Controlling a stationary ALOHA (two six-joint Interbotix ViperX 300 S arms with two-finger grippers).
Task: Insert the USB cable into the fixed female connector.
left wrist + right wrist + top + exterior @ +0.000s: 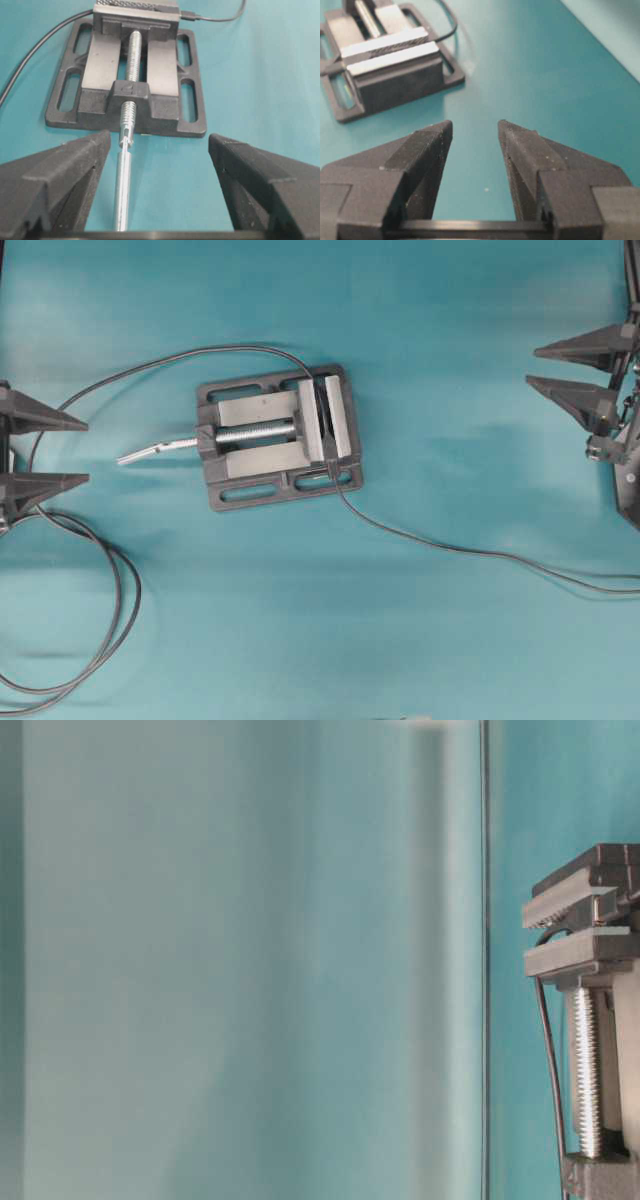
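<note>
Teal matting covers the table, and a dark grey drill-press vise sits near its middle. Between the vise's two jaws a small black connector is clamped, ending the thicker black cable that arcs away from the vise's far side and loops toward the left gripper. At the vise's near edge the USB cable meets the jaw gap with its plug, then trails off toward the right side of the table. The silvery screw handle sticks out of the vise toward the left gripper, whose fingers stand wide apart and empty. Well away from the vise, the right gripper hovers with fingers parted, holding nothing.
</note>
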